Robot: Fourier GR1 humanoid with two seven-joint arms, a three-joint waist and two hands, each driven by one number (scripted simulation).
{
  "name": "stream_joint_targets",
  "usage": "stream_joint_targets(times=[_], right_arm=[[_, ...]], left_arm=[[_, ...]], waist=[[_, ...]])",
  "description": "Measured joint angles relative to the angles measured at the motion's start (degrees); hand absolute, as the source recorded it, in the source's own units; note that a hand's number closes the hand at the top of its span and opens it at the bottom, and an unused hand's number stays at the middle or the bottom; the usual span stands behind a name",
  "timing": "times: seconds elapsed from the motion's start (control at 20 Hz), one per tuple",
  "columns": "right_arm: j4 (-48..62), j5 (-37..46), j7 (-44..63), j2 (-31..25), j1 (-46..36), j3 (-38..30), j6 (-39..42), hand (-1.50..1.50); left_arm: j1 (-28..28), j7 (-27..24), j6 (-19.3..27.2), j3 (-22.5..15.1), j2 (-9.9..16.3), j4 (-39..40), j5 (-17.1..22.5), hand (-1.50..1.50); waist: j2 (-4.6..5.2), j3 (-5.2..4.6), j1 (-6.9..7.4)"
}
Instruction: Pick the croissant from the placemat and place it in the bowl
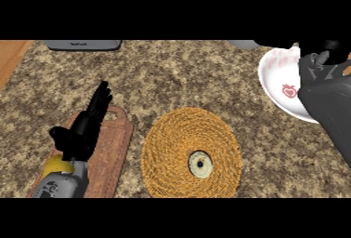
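The round woven placemat (192,153) lies in the middle of the counter with nothing on it but a pale disc at its centre. The white bowl (281,86), with a red strawberry mark inside, stands at the right edge. My right hand (322,58) hangs over the bowl with its fingers curled. A brown sliver of the croissant (347,69) shows beside them at the picture's edge, and the rest is hidden. My left hand (86,125) rests open at the left, fingers straight and pointing away, over a wooden board.
A wooden cutting board (113,148) lies left of the placemat, with a yellow object (55,163) partly under my left forearm. A grey appliance (83,44) sits at the counter's far edge. The counter ends in a wooden strip (10,58) at the far left.
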Motion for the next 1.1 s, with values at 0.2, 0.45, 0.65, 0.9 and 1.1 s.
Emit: stream_joint_targets(times=[0.2, 0.45, 0.65, 0.9, 1.1], right_arm=[[5.9, 0.9, -4.0, -2.6, 0.1, -1.4, 3.3, 1.50], [13.4, 2.8, -10.5, -2.7, 3.4, -4.5, 0.9, 1.50], [21.0, 3.3, -18.2, -3.6, 5.9, -7.5, -1.6, 1.50], [30.5, 3.2, -26.4, -2.5, 7.5, -11.2, -4.7, 1.50], [35.7, -1.9, -33.3, -2.8, 9.2, -15.8, -2.7, -1.50]], left_arm=[[0.0, -0.2, -0.7, 0.7, 0.1, 0.1, 0.3, 0.00], [-0.3, -0.5, -0.3, 0.5, -1.0, 1.2, -0.9, 0.00], [-0.2, -0.4, -0.2, 0.6, -1.5, 1.0, -1.3, 0.00], [-0.9, 0.4, -0.9, 1.3, -1.5, 0.4, -1.2, 0.00], [-1.2, 0.0, -1.1, 1.4, -1.8, 1.3, -1.7, 0.00]], waist=[[0.05, 0.00, 0.17], [0.08, 0.03, 0.12], [0.16, 0.05, 0.30], [0.18, 0.06, 0.41], [0.25, 0.09, 0.36]])
